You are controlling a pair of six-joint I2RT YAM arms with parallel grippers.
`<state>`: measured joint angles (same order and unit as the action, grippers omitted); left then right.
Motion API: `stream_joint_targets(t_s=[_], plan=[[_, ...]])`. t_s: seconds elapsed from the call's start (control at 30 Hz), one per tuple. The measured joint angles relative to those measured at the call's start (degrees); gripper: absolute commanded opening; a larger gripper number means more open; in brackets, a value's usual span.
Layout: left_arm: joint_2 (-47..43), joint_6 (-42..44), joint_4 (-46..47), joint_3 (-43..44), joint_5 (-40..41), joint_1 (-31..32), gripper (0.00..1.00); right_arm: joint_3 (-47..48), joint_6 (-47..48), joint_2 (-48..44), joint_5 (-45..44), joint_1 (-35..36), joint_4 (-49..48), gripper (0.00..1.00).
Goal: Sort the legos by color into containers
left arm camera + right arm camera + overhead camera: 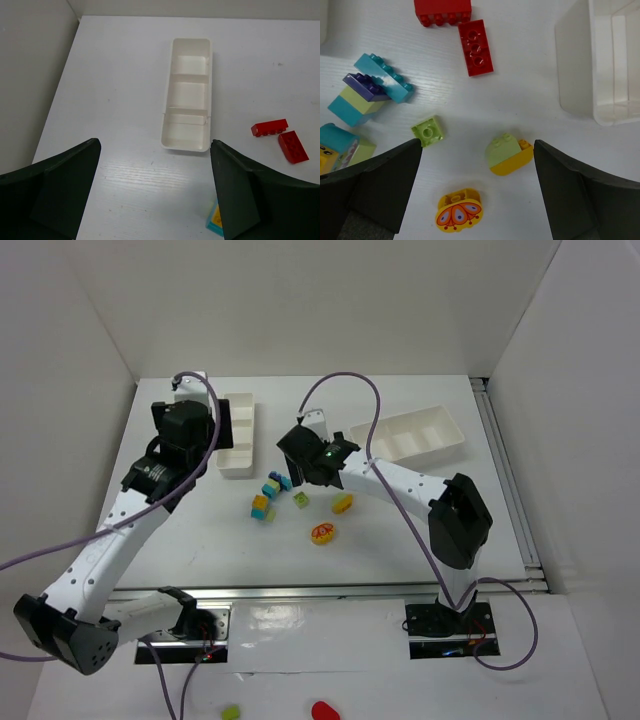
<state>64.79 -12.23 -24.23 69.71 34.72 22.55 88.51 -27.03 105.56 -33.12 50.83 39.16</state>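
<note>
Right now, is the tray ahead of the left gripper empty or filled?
Empty. In the left wrist view, all three compartments of the tray show only bare white floor.

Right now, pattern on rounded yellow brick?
Orange butterfly-like print, blue spots, on yellow brick; right wrist view.

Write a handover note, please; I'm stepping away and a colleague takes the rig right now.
Left gripper: open, empty, near the left container.
Right gripper: open, empty, over the legos.
Legos: loose on the table between the containers, including two red bricks, a cyan-purple-green stack, a small green brick, a green-and-yellow piece, a yellow butterfly piece.
Done: nothing; the left container's three compartments are empty, the right container looks empty too.
Left: sort every brick by colour.
</note>
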Motion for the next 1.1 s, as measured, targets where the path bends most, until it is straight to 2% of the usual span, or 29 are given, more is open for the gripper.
stream_joint_targets(t_s=[0.17,0.3,0.53,0.8,0.97,1.1], plan=[[-2.23,-0.37,-0.42,0.26,-0.5,-0.24,1.0,0.0,0.13,0.0,2.69,-0.2,-2.8,1.0],[0.57,-0.48,-2.64,3.13,-1.68,-0.28,1.0,-0.42,0.33,0.0,4.52,-0.48,-4.92,1.0],[2.16,-1.6,-3.91,3.3,-3.15,-0.76,1.0,-4.0,0.52,-1.46,6.12,-1.79,-7.93,1.0],[15.72,-6.34,-11.98,14.08,-15.47,-8.33,1.0,-5.73,4.2,-2.6,14.25,-7.98,-12.59,1.0],[22.4,-10.21,-16.61,18.58,-31.56,-15.47,1.0,-5.14,7.06,-0.09,16.48,-8.37,-14.43,1.0],[25.09,-12.46,-18.71,18.45,-38.99,-20.33,1.0,-2.73,9.18,5.27,17.16,-8.48,-15.15,1.0]])
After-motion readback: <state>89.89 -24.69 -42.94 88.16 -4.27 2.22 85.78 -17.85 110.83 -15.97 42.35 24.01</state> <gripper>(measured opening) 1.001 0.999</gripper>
